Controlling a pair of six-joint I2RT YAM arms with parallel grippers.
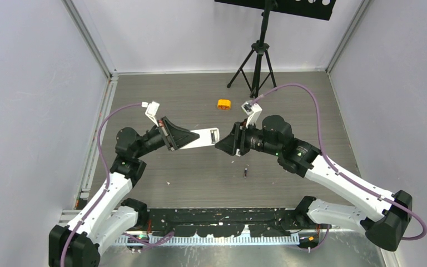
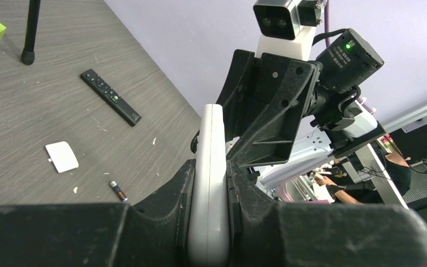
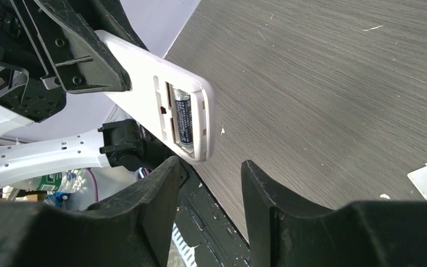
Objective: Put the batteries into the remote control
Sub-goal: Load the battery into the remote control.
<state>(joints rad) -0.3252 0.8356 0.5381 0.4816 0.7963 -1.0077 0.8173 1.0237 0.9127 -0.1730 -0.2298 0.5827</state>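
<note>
Nearest the arm bases, one loose battery lies on the grey worktop. Beyond it, raised off the surface, the left end effector clamps a white remote control by its flat faces. The remote's open compartment holds a dark battery (visible from the right wrist camera). The right end effector sits just short of the remote's tip, fingers parted, gripping nothing. Farther back stand an orange round block and a tripod.

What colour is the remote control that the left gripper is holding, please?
White. The remote control, clamped in the left gripper, shows best in the right wrist view.
</note>
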